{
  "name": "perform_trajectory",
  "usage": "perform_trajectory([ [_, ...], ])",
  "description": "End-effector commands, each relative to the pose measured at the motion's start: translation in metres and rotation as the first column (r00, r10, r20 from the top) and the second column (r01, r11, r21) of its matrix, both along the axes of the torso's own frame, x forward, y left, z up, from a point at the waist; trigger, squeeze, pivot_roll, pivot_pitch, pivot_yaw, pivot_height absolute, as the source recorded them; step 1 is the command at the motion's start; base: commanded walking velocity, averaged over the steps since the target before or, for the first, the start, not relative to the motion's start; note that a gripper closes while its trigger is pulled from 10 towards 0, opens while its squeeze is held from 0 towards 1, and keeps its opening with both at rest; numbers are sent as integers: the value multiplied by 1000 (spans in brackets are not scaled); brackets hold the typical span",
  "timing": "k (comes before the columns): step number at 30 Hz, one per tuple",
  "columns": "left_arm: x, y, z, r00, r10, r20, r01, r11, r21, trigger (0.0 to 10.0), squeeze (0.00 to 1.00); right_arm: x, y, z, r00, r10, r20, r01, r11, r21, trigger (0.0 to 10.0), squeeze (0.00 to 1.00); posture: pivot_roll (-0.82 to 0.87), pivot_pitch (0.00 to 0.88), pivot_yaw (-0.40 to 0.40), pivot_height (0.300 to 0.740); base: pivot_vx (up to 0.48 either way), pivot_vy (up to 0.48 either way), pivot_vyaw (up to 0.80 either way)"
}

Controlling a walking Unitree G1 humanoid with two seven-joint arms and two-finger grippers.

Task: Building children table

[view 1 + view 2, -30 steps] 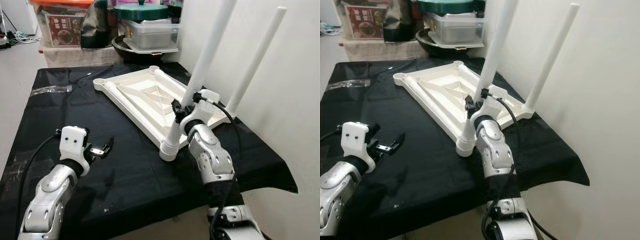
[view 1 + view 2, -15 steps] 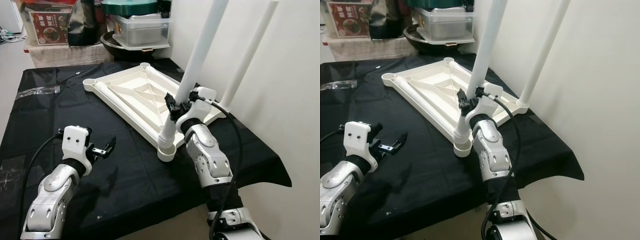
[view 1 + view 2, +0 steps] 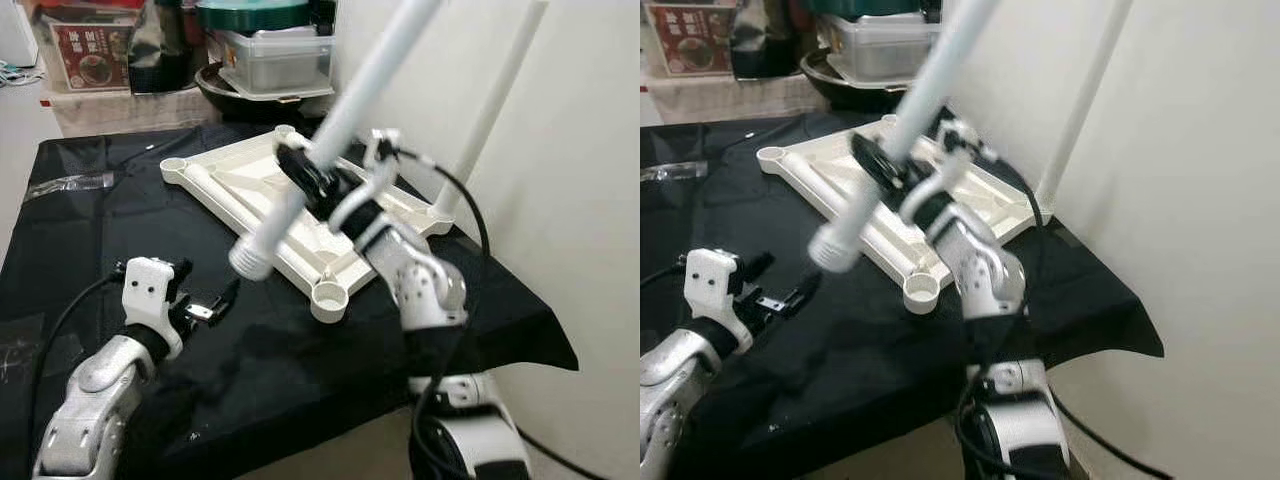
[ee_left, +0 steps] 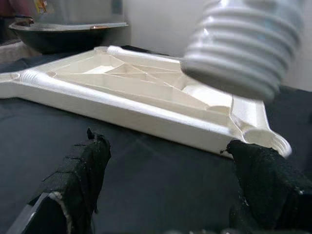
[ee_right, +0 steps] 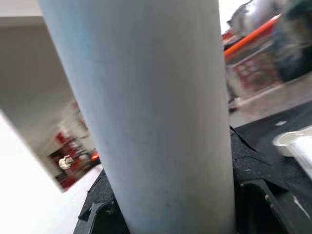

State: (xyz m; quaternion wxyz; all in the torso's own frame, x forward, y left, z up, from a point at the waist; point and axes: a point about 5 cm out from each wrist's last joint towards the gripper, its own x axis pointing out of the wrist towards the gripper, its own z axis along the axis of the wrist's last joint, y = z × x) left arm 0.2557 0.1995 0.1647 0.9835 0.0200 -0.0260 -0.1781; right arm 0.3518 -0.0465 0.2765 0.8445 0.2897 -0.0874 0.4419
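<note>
White leg (image 3: 330, 135) is tilting above the tabletop (image 3: 300, 190), seemingly clenched in the right end effector (image 3: 310, 180); left end effector (image 3: 215, 303) is hovering released.

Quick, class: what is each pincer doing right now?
Left pincer: open, holding nothing.
Right pincer: closed on the white table leg.

White tabletop (image 3: 262, 180) lies upside-down; one white leg (image 3: 330, 135) tilted above it
</note>
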Motion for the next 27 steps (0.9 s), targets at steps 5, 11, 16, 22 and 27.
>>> perform_trajectory([
  [5,-23,11,0,997,-67,-41,68,997,24,10000,0,4,-14,11,997,67,33,-68,997,45,0,0,126,0,-119,740,0,0,0],
  [11,-30,24,1,998,-42,-48,43,999,23,10000,0,2,-9,12,992,114,47,-117,992,52,0,0,134,0,-117,740,0,0,0],
  [16,-31,18,4,994,-97,-52,98,995,12,10000,0,-2,-4,9,988,146,53,-148,988,42,0,0,136,0,-115,740,0,0,0],
  [22,-30,12,7,987,-152,-53,153,988,7,10000,0,-3,-2,9,983,172,63,-175,984,41,0,0,134,0,-108,740,0,0,0],
  [27,-29,0,11,962,-265,-61,266,964,14,10000,0,-8,1,7,968,234,96,-236,972,16,0,0,135,0,-107,740,0,0,0],
])
